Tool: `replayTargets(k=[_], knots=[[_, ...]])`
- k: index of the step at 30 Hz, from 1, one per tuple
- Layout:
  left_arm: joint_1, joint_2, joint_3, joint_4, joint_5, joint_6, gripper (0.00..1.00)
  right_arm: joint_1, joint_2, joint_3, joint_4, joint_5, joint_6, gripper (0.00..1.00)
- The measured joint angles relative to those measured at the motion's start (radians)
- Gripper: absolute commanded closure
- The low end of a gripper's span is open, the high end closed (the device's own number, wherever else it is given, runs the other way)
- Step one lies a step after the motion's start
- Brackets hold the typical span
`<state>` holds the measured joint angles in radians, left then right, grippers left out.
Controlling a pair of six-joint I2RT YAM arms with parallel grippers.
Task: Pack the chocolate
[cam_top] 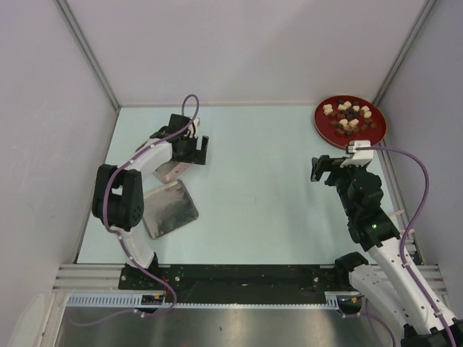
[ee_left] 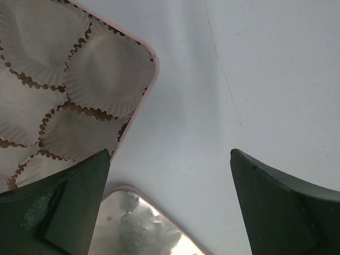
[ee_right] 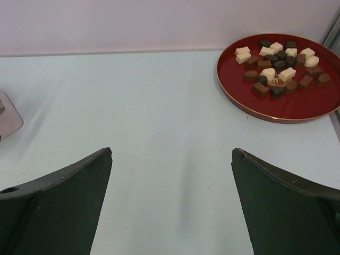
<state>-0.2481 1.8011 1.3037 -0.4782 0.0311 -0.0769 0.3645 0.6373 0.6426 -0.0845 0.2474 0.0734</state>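
Judging the step as the opening approach: seeing no piece picked and none in the tin.

Holding the right gripper spread wide and empty above the bare table. Facing the red plate ahead and to the right, well apart from it.

Holding the left gripper equally spread, pinching nothing. Hovering at a corner of the square tin, with the lid lying loose just beside that tin. Noting white paper cups lining the tin, and seeing only empty ones in the wrist view.

Finding the chocolate all on the plate, at the far right corner of the table, across from the tin. Looking at a loose scatter of small chunks in dark brown, reddish-brown and cream-white. Seeing mostly blocky shapes and a few rounded ones, several touching their neighbours. Leaving finer surface detail unrecorded, being too small to tell.

Expecting the next move to call for shifting the tin right, toward the middle of the table, with the left gripper while the right one stays put. Expecting the right gripper to reach over the plate only later, singling out a chunk at the edge of the cluster, and closing on that one alone. Anticipating trouble where chunks are touching: risking a nudge or a double grab. Expecting a carry across the table to a cup after that.
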Motion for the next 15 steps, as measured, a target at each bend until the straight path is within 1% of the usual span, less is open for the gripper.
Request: replayTargets(k=[5,15], knots=[[-0.051,0.013,0.016,-0.003,-0.002,-0.002,0.0,0.003,-0.003,-0.001,0.0,0.0,0.0,0.0],[-0.237,0.05,0.066,-0.004,0.029,-0.068,0.0,0.012,-0.036,-0.001,0.0,0.0,0.001,0.0]])
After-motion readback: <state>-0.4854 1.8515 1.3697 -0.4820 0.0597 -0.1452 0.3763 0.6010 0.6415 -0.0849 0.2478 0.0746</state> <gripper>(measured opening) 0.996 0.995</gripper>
